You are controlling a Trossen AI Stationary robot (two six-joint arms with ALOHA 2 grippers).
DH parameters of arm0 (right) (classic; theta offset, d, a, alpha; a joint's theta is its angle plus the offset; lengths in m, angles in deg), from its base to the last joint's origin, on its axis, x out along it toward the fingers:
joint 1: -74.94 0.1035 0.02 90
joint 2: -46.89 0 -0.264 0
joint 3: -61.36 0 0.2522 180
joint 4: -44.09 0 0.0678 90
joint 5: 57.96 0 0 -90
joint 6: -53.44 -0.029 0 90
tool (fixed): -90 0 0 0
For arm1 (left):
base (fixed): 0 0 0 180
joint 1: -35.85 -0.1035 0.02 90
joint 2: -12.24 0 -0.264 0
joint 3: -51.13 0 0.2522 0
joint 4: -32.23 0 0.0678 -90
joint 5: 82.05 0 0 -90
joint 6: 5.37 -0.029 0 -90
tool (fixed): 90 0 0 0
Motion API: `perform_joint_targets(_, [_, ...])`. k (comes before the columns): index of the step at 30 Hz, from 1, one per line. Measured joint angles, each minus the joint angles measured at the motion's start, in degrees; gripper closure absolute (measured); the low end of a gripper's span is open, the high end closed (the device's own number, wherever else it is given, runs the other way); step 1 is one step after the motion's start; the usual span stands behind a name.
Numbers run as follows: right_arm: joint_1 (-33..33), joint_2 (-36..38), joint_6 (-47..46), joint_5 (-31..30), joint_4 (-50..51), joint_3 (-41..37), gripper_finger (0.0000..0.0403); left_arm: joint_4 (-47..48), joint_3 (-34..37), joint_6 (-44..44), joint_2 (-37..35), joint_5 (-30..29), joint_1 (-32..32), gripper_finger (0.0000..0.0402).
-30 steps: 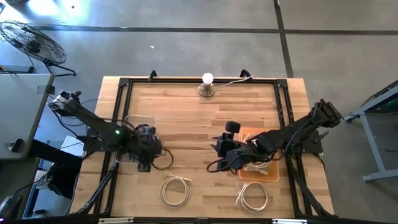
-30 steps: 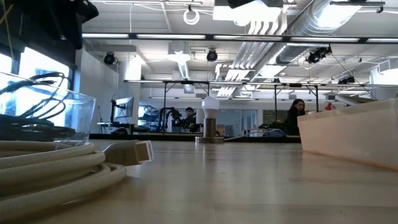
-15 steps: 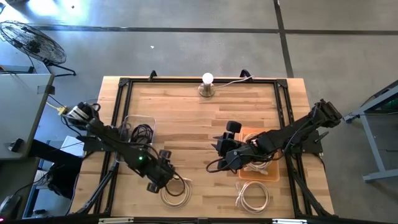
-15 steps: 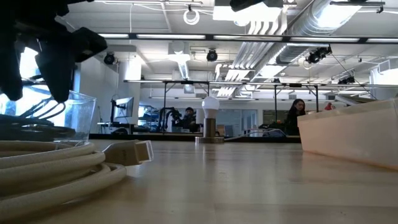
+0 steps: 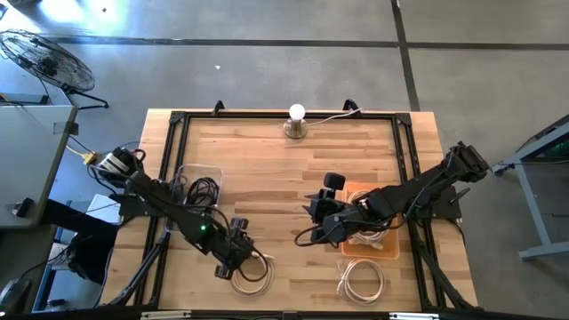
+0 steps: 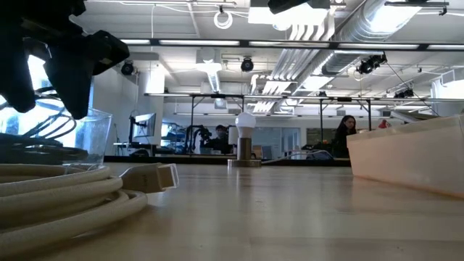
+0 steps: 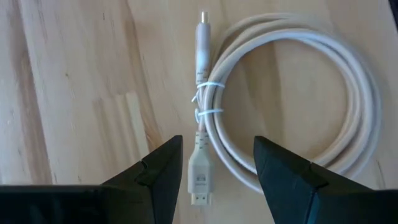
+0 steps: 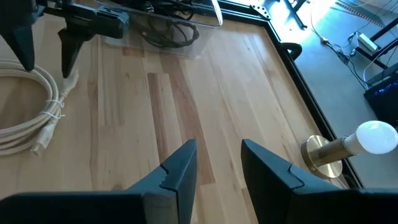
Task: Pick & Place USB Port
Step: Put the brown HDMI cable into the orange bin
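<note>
High view shows the left gripper (image 5: pixel 229 259) hanging over the near-left part of the wooden desk (image 5: pixel 267 169), right at the edge of a coiled white USB cable (image 5: pixel 252 271); its fingers (image 7: pixel 158 171) stand apart, holding nothing, with the cable's tied plug end lying on the boards between them in the left wrist view; the coil (image 7: pixel 292 99) spreads out just beside that plug. A clear container (image 5: pixel 200 187) with dark cables in it sits farther back on the left side; a second white coil (image 5: pixel 362 280) lies near the front edge to the right. The right gripper (image 5: pixel 318 213) rests toward the middle of the desk, beside an orange tray (image 5: pixel 382 249), its fingers (image 8: pixel 180 171) parted and empty. A lamp with a white bulb (image 5: pixel 296 120) stands at the far edge.
</note>
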Motion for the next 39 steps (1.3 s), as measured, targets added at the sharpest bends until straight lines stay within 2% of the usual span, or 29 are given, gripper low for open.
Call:
perform_joint_targets(13, [0.0,0.0,-0.2,0.0,-0.1,-0.2,0.0286,-0.4,0.0,-1.5,1.8,-1.4,0.0,0.0211])
perform_joint_targets(24, [-0.2,0.0,2.3,0.1,-8.5,-7.5,0.0286,-4.7,0.0,-4.5,8.1,-0.3,0.0,0.0211])
perform_joint_targets(31, [-0.2,0.0,3.5,0.8,-11.0,-8.2,0.0286,-6.6,0.0,-4.5,9.6,1.6,-1.3,0.0214])
perform_joint_targets(35, [-0.1,0.0,3.5,3.2,-12.0,-8.2,0.0286,-9.4,-0.1,-5.2,12.6,6.5,-3.5,0.0246])
perform_joint_targets(39, [0.0,0.0,3.5,4.8,-12.5,-8.2,0.0286,-13.9,0.8,-10.1,13.4,10.5,-5.4,0.0313])
